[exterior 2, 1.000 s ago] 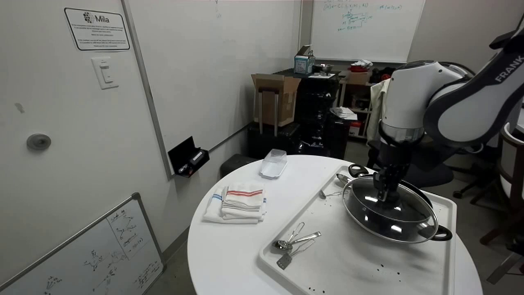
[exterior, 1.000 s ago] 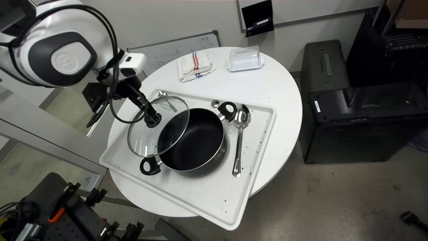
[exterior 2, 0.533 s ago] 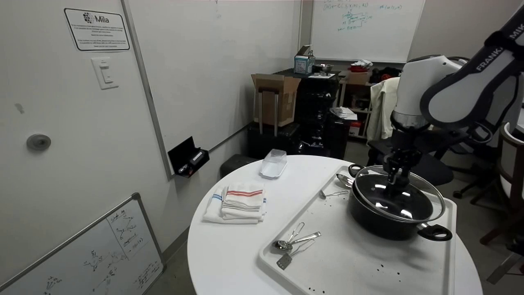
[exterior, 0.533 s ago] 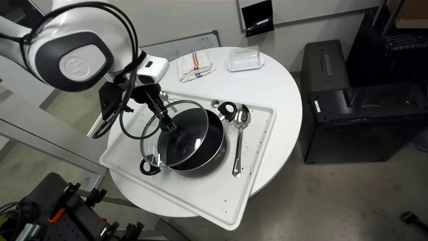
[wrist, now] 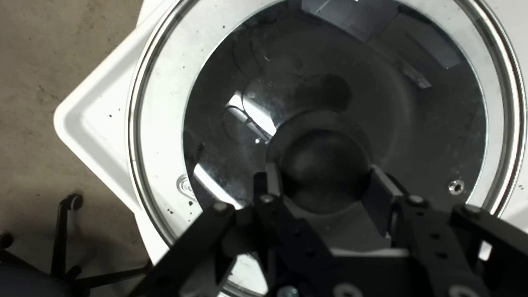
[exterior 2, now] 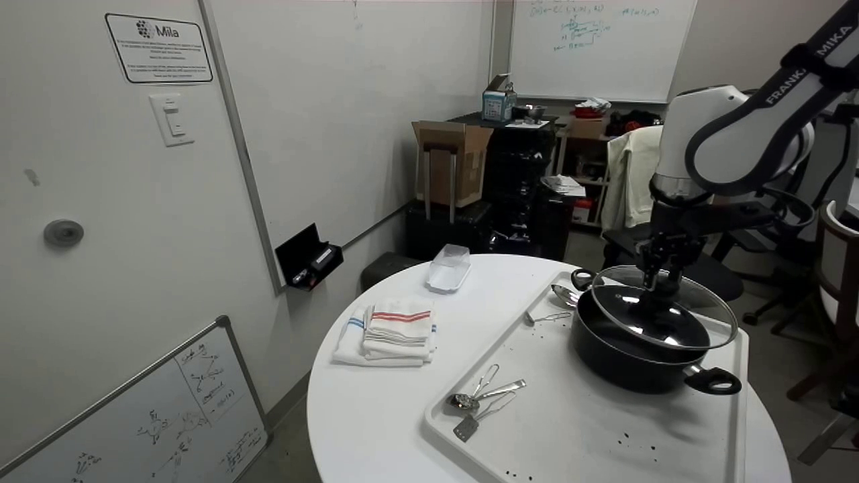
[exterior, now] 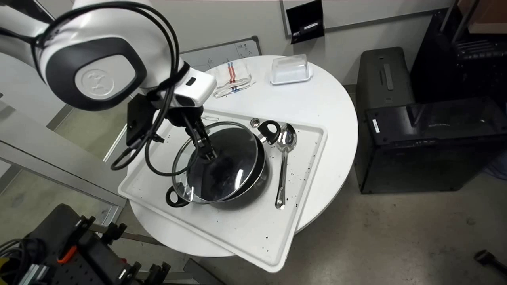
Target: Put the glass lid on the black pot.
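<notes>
The glass lid (exterior: 231, 168) is a clear disc with a metal rim and a dark knob. It hangs tilted above the black pot (exterior: 255, 189). In an exterior view the lid (exterior 2: 701, 308) sits off-centre, with its rim reaching past the right of the pot (exterior 2: 621, 365). My gripper (exterior: 210, 156) is shut on the lid's knob, also seen in an exterior view (exterior 2: 661, 285). In the wrist view the gripper's fingers (wrist: 324, 177) press both sides of the round knob. There the lid (wrist: 231, 136) covers the pot, whose dark inside shows through the glass.
The pot stands on a white tray (exterior: 245, 241) on a round white table (exterior: 332, 118). A large metal spoon (exterior: 283, 170) lies beside the pot. Small utensils (exterior 2: 470, 406) lie at a tray corner. Folded towels (exterior 2: 399, 332) and a clear-lidded dish (exterior 2: 449, 268) are on the table.
My gripper has carried the lid from beside the pot to over more of it, rightward in both exterior views. The movement slowed in the last half second. The pot has not moved.
</notes>
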You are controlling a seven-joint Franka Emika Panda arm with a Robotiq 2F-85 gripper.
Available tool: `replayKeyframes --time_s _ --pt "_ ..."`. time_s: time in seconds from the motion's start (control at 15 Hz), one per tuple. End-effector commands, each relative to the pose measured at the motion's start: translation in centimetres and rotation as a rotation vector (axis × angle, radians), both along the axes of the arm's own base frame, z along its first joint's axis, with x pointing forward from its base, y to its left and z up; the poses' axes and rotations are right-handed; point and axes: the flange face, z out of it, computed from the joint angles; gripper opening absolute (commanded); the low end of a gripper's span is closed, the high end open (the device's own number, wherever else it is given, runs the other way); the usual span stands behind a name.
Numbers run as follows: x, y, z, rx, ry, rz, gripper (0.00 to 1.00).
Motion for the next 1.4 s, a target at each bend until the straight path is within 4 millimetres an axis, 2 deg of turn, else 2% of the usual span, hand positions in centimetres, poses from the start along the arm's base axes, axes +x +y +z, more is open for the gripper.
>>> replayKeyframes --time_s 0.0,0.73,1.33 --pt "0.8 -0.4 0.6 0.008 -0.009 -0.027 0.25" --pt "2.3 -0.4 -2.1 0.006 0.012 -0.039 0.25" --pt "3.2 -0.1 -3.1 0.003 0.013 -0.028 0.25"
